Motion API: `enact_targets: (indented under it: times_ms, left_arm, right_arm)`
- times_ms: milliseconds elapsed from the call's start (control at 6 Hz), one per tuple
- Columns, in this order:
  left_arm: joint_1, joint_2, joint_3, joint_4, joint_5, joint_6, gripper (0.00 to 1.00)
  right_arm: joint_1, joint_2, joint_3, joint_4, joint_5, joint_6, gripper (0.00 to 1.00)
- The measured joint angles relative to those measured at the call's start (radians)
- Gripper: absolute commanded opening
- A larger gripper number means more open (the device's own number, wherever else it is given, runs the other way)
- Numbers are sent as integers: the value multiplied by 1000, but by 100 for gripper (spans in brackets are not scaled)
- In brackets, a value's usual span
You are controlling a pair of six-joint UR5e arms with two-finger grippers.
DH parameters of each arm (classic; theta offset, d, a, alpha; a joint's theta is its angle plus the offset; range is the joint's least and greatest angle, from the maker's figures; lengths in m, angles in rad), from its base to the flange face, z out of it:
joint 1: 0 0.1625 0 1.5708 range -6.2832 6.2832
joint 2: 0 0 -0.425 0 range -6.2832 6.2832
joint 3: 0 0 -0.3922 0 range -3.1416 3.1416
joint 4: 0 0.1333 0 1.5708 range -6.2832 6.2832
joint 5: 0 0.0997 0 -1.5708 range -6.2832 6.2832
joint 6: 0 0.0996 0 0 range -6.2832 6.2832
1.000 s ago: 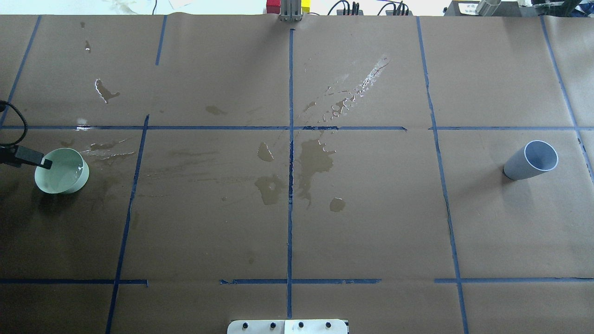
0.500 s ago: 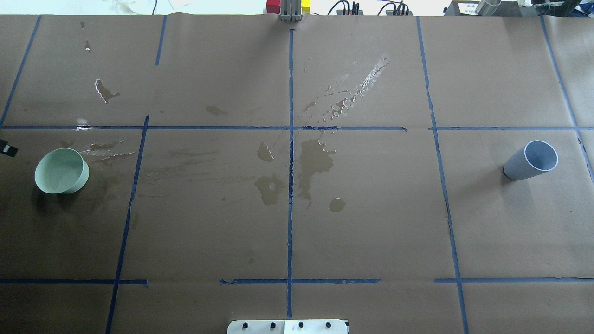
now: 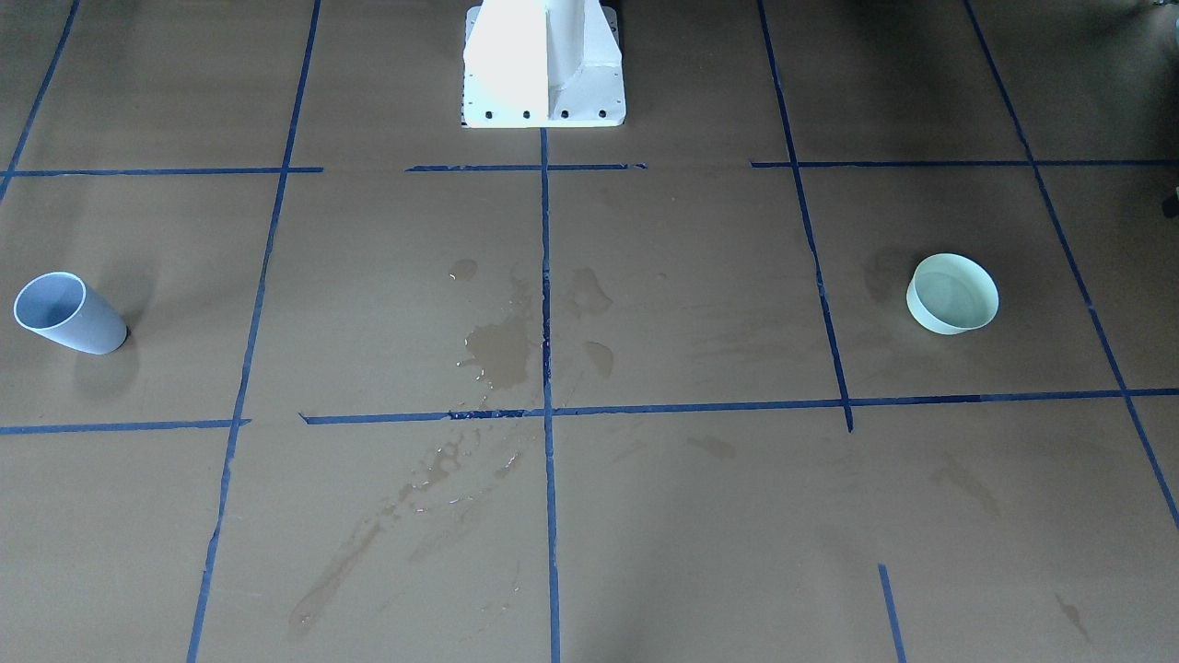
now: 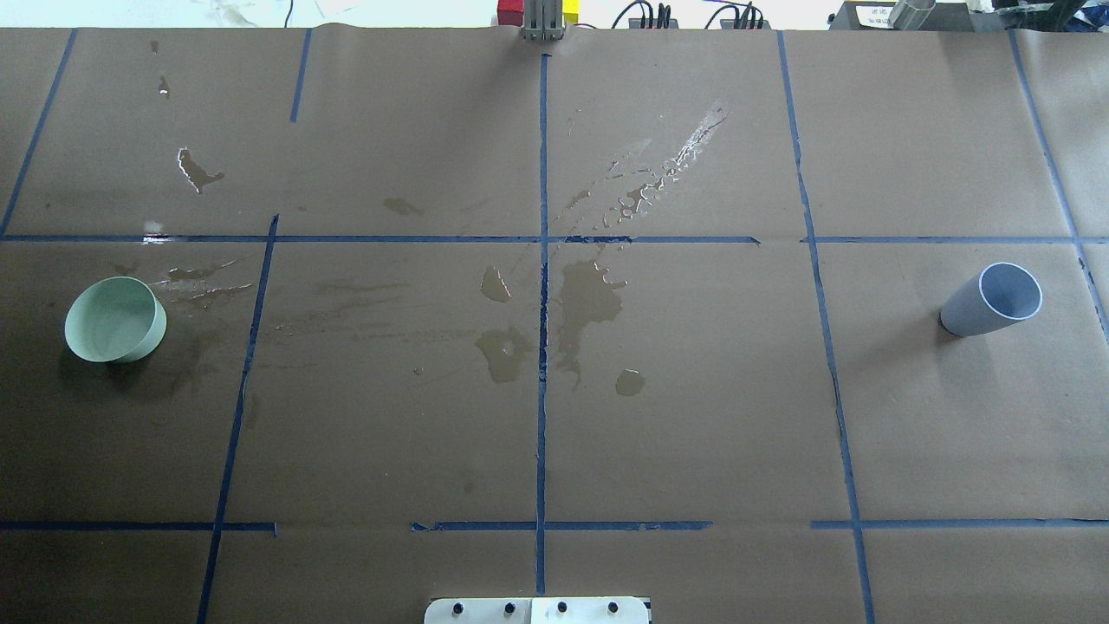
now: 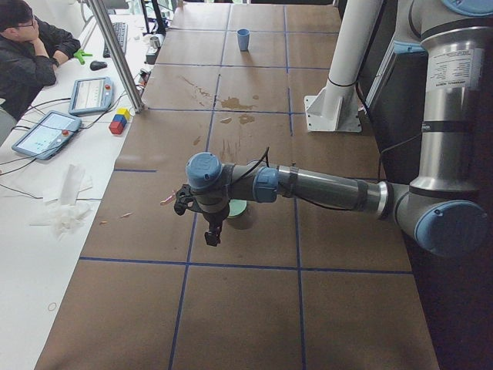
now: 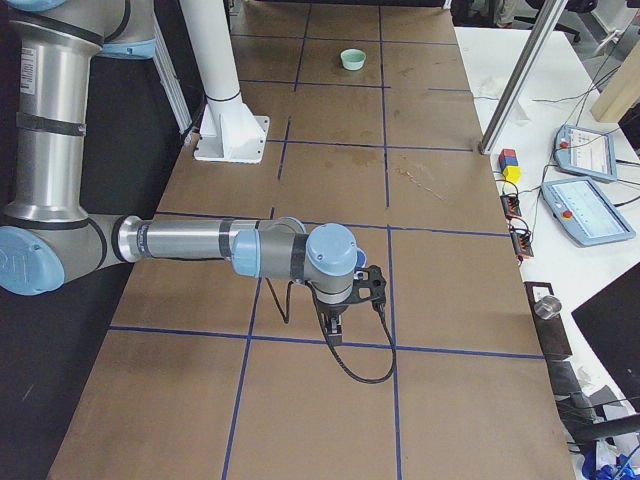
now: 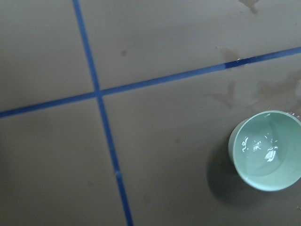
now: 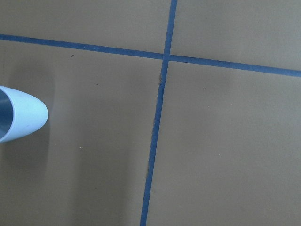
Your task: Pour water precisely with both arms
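Left tool (image 5: 210, 233) has left the bowl (image 4: 115, 319), water (image 7: 263, 149) undisturbed — whether it or the right tool (image 6: 335, 328) is clenched, cannot tell.

Bowl (image 4: 115, 319): we found it left on the table (image 4: 693, 416), water (image 7: 260, 149) inside.
Cup (image 4: 993, 300): we found it far right.

Matt brown paper (image 4: 693, 433) w/ glossy wet patches (image 4: 589, 299); glossy green bowl (image 4: 115, 319); matt grey-blue plastic cup (image 4: 992, 299).

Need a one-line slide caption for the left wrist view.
Mint-green bowl holding water, right of crossed blue tape lines on brown paper, wet stains nearby.
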Motion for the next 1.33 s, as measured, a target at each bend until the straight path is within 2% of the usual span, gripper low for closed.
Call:
enact_targets:
  times_ms: [1333]
  left_arm:
    - [-27, 65, -5, 10, 3, -1, 100]
  right_arm:
    - [0, 0, -6, 0, 0, 0, 100]
